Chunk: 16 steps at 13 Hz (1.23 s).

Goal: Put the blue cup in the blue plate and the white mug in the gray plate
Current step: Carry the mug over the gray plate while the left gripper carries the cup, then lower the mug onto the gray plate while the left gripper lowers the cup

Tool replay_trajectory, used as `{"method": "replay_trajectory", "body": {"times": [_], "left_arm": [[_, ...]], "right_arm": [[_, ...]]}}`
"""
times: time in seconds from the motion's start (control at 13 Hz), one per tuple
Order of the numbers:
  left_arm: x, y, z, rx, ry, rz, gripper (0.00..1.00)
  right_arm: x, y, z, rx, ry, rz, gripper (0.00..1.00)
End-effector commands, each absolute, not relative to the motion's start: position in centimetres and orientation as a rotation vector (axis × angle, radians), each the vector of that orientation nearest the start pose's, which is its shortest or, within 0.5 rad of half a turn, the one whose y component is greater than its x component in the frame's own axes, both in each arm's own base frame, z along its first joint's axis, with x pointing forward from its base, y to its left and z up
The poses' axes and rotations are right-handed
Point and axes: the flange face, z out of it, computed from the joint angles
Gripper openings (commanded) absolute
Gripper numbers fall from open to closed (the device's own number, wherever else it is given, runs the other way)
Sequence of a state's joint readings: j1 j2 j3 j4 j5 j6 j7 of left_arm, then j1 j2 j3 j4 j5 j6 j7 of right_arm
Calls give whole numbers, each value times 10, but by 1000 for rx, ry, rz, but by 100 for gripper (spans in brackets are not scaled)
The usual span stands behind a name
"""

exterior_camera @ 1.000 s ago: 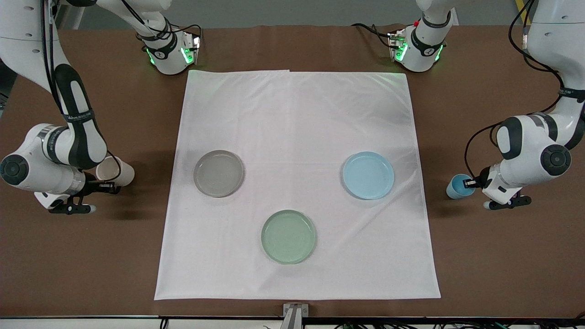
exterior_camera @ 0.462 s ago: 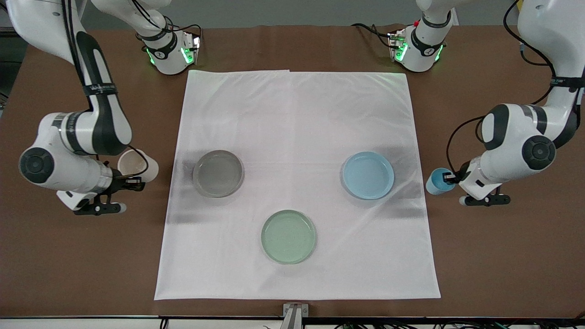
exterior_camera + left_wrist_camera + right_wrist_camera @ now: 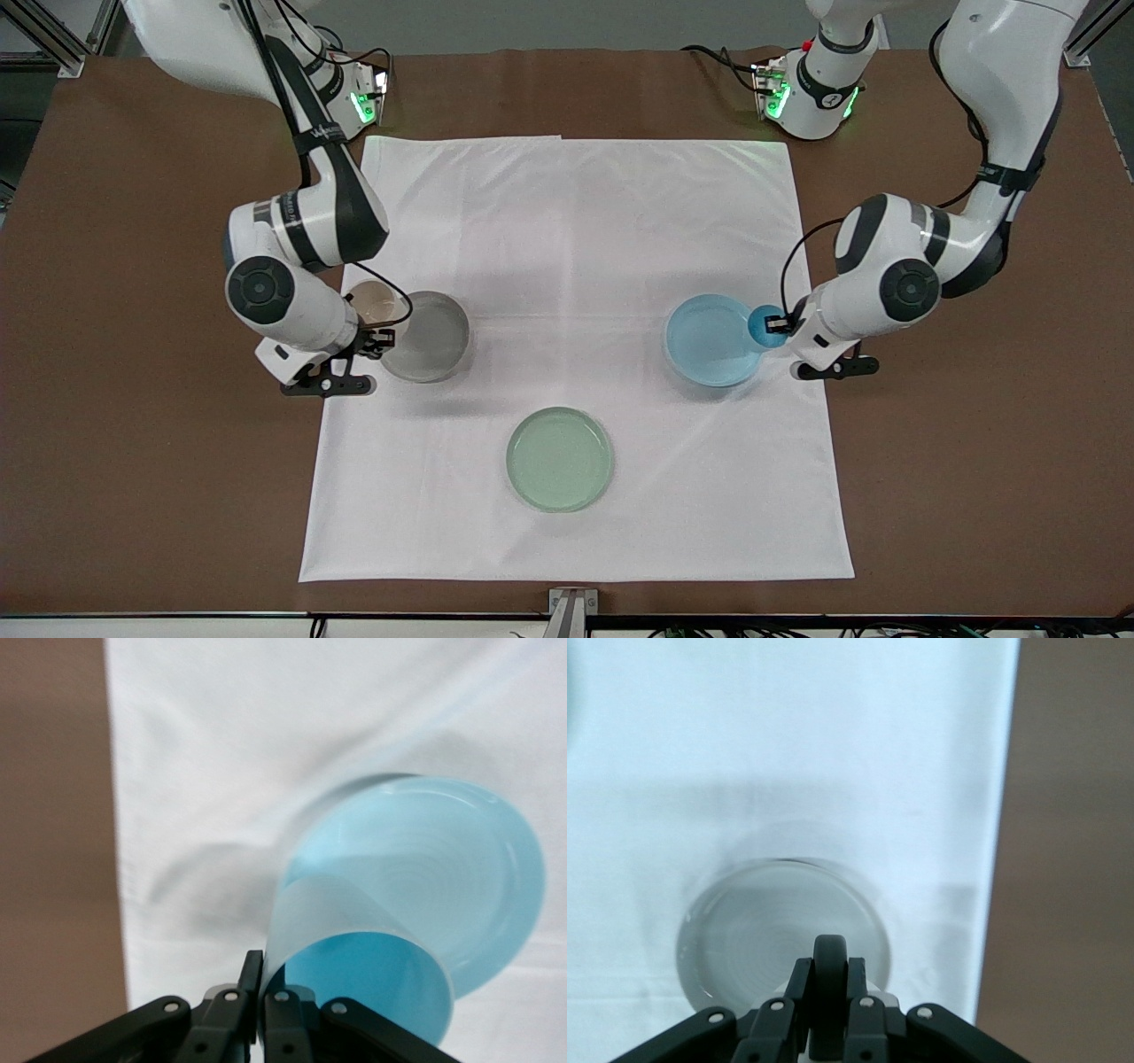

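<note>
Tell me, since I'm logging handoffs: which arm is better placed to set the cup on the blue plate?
Left. Its claw holds the blue cup over the blue plate. The right claw holds the white mug by the gray plate.

no text, label, brand or number can be read anywhere in these views. there is small dark print on a band of each arm, but it is too small to make out.
</note>
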<state>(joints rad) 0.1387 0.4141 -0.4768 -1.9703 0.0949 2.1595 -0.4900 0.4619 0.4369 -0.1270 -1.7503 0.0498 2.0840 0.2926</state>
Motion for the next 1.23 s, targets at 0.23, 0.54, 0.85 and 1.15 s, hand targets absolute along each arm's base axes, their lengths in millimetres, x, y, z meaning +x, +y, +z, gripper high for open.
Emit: {"method": "replay_trajectory", "body": {"times": [0.23, 0.54, 0.85, 1.15], "left_arm": [[549, -239, 244, -3166, -283, 303, 10], [553, -236, 246, -3170, -302, 295, 69], [598, -198, 331, -3181, -400, 124, 100], [648, -134, 459, -3162, -354, 66, 100]], "right_arm": [[609, 246, 266, -3161, -5, 149, 1], [607, 245, 247, -3171, -1, 186, 2], [602, 253, 238, -3178, -25, 209, 2], [603, 252, 236, -3178, -22, 209, 4]]}}
